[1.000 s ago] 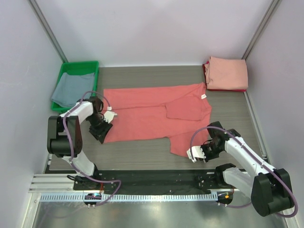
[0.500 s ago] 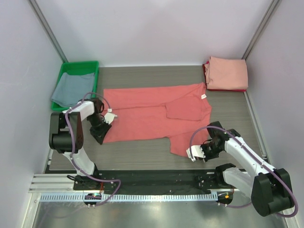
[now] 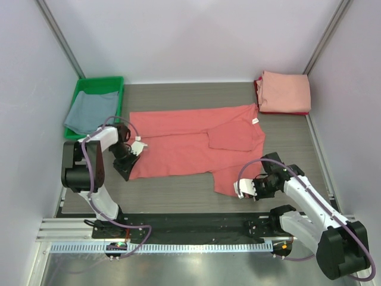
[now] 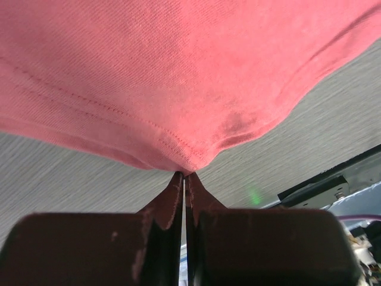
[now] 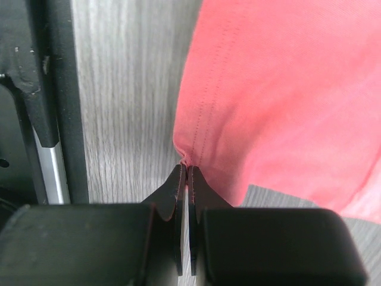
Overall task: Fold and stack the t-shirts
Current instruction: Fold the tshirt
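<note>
Nearest, a black rail [image 3: 196, 221] runs along the table [image 3: 178, 190] edge in front of the arm bases. Just beyond it, on the right, the right gripper [image 5: 186, 170] lies low over the wood, its fingers pressed together on a stitched edge of the coral shirt [image 3: 184, 146]; in the right wrist view a small peak of cloth is pinched between the tips. This is the shirt's near right flap, which reaches toward the rail. On the left, the left gripper [image 4: 183, 176] pinches the shirt's near left corner in the same way, with the hem drawn into a point between its closed fingers and the cloth sagging away from it. The coral shirt lies spread flat across the middle of the table between the two grippers, one part folded in over its right side, with a small white label [image 3: 255, 121] at its far right edge. Farther back on the left, a grey-blue shirt [image 3: 89, 113] lies in a green tray [image 3: 98, 80] at the far left corner. At the far right corner a folded pink shirt [image 3: 286, 91] rests on top of a red cloth whose edge shows beneath it.
</note>
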Motion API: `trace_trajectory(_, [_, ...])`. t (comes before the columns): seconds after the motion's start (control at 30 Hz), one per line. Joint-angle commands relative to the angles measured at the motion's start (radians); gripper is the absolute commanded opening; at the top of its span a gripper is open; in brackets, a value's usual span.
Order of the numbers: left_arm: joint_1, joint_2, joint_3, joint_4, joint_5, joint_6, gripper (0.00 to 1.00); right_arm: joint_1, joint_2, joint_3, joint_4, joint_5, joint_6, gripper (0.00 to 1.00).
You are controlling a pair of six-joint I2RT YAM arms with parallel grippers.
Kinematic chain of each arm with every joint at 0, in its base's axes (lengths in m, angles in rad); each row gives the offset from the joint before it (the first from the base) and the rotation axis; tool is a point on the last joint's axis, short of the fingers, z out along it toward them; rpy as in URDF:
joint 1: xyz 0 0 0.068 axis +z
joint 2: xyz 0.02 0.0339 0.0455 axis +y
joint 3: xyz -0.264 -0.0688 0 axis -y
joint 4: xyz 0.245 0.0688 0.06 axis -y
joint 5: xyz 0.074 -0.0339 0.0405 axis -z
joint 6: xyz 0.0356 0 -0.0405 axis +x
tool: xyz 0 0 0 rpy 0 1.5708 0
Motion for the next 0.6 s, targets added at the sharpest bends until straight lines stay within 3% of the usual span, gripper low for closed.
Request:
trace_trajectory(0.0, [0.002,-0.097,0.049,-0.017,0.028,0.025,0.00,0.004,-0.032,0.080,0.017,0.032,0.106,0.03])
trace_trajectory(0.27, [0.002,-0.091,0.172,-0.092,0.026,0.033,0.00,0.003,-0.025,0.238,0.090,0.060,0.293,0.01])
trace_trajectory(0.57, [0.002,-0.058,0.251,-0.081,0.040,0.010,0.00,-0.036,0.119,0.413,0.257,0.069,0.448,0.01])
